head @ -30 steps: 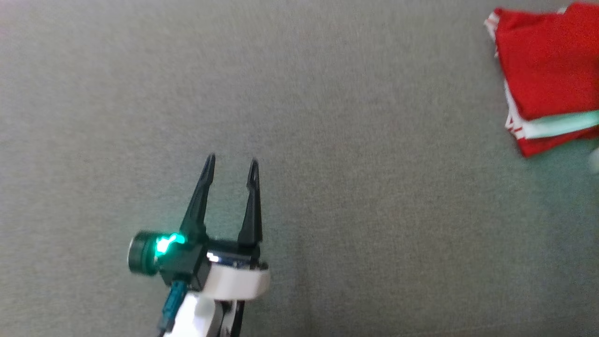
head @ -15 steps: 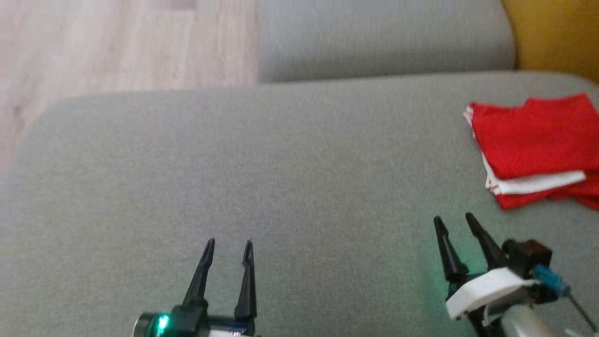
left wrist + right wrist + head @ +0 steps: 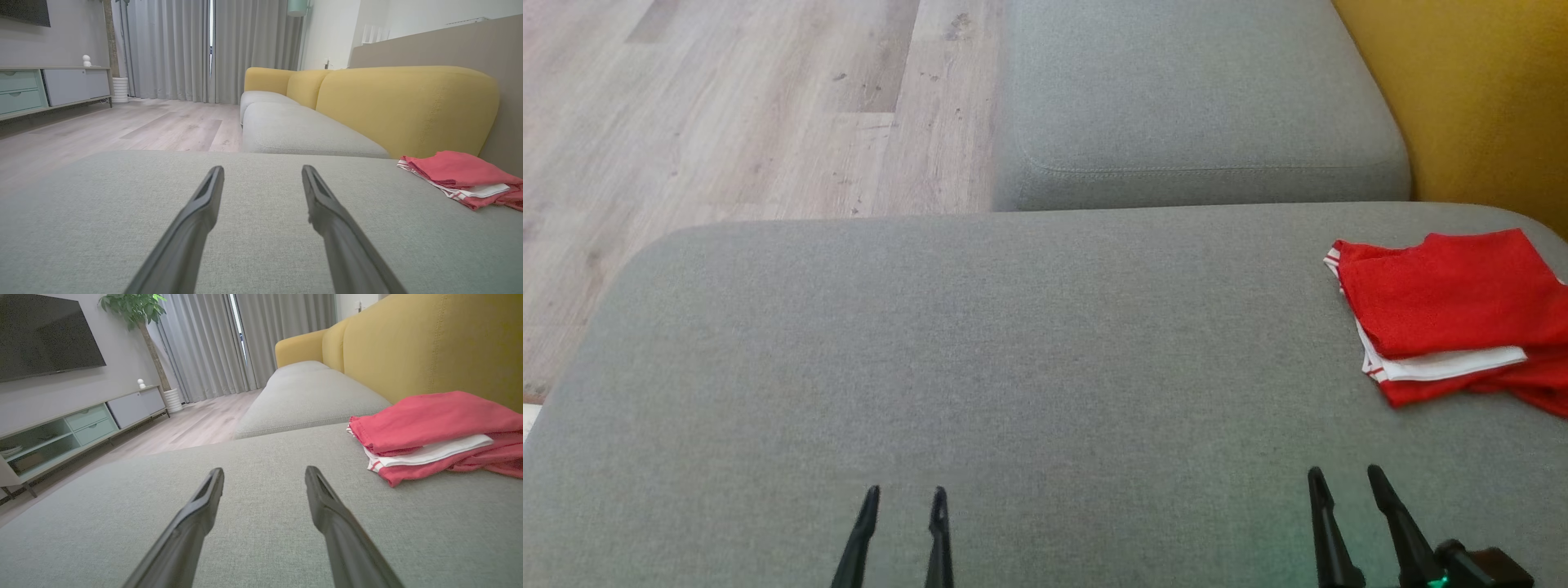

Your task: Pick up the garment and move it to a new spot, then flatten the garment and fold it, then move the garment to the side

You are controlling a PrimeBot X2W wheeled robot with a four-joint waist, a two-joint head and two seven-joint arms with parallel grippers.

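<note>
Here, a folded red garment (image 3: 1445, 310) lies on a woven cushion (image 3: 1013, 367); left gripper (image 3: 906, 492), right gripper (image 3: 1343, 471) spread.

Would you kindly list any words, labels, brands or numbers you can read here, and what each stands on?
None can be read.
The red garment has plain white bands, no lettering in sight.
The television screen is dark.
The grey cushion and the yellow backrest are plain.
</note>
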